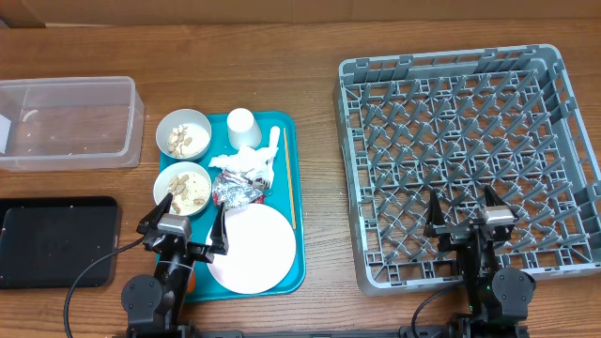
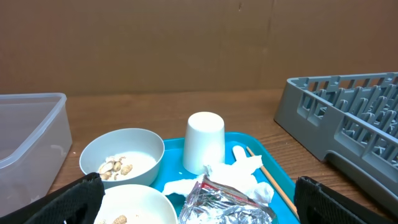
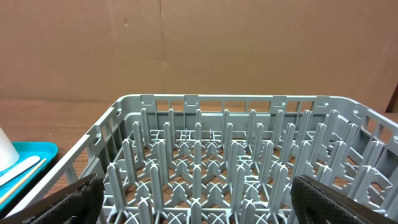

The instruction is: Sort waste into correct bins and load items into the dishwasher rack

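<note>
"Which step was in hand?"

"None begun, I judged. The waste and dishes all sat on the teal tray (image 1: 295, 141): napkin (image 1: 246, 161), foil wrapper (image 1: 235, 191), far bowl (image 1: 183, 134) and near bowl (image 1: 183, 188) with scraps, cup (image 1: 243, 128), plate (image 1: 252, 248). The left gripper (image 1: 186, 228) hung over the tray's near-left edge, fingers spread, holding nothing. The right gripper (image 1: 462, 214), well right of the tray above the rack (image 1: 451, 66), was equally spread and empty."

"Next?"

"Probably the left arm reaching forward and down onto the napkin, mid-tray."

"The views?"

"Only the overhead showed the black tray (image 1: 56, 239) left of the teal tray, and most of the clear tub (image 1: 70, 83), beyond its far-left corner. The right wrist saw mostly bare pegs."
</note>
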Available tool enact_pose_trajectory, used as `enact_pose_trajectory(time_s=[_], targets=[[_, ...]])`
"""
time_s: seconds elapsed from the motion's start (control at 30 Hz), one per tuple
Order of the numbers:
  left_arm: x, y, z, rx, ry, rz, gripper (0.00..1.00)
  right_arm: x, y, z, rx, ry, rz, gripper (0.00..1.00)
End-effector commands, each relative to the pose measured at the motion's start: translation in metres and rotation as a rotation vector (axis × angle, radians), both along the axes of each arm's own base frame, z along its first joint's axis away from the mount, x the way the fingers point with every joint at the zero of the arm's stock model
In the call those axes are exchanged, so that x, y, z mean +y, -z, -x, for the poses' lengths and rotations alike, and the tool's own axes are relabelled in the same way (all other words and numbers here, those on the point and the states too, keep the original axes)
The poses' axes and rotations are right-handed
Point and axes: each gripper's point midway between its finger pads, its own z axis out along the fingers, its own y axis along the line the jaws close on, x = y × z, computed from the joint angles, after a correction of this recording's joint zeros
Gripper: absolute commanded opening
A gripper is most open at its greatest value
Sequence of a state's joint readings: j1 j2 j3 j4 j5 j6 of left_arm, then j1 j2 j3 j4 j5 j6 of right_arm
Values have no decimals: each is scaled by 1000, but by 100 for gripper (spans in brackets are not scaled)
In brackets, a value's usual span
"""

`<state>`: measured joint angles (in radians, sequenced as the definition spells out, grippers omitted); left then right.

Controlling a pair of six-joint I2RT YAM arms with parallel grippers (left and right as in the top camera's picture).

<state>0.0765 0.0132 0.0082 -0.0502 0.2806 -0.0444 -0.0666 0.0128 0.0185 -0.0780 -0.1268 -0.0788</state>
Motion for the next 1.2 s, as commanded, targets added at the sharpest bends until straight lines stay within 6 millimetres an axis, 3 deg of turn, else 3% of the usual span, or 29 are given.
enact_pose_trajectory(time_s=[0.0,0.37,0.5,0.67,0.77,0.87,1.0,1.17], targets=[[-1,0,0,-9,4,-15,100,0,1,0,-5,0,0,100],[3,0,0,-8,-16,-16,100,0,2,0,-5,0,0,100],[-7,-3,2,1,35,77,100,0,2,0,-5,0,0,100],[-22,-28,9,-46,131,116,100,0,2,0,-5,0,0,100],[-20,-65,18,-88,116,111,100,0,1,0,-5,0,0,100],[-14,-88,28,-78,74,111,100,0,2,0,-5,0,0,100],[-2,-105,41,-21,-10,129,100,0,1,0,-5,0,0,100],[13,-111,49,155,-119,143,100,0,2,0,-5,0,0,100]])
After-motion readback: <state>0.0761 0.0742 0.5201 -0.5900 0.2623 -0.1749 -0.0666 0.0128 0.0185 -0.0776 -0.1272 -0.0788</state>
